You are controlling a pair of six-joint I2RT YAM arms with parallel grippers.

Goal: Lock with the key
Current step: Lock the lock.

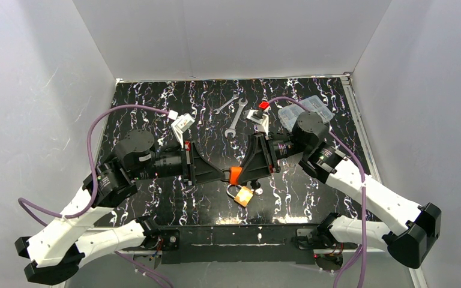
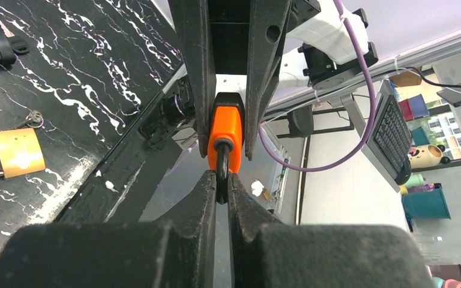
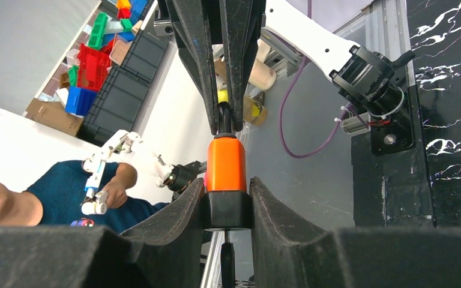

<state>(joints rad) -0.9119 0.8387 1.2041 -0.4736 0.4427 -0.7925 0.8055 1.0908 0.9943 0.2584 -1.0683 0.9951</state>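
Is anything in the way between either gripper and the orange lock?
Nothing visible. The left gripper is shut on the black loop of the orange lock, and the right gripper is shut on its body. The brass padlock lies clear of them.

An orange plastic-cased padlock [image 1: 235,174] is held over the middle of the black marbled surface [image 1: 174,201], between the left jaws and the right jaws. A small brass padlock [image 1: 244,195] is laid just before it. Two steel spanners [image 1: 235,120] are laid behind, with a clear plastic box [image 1: 305,112] to their right.
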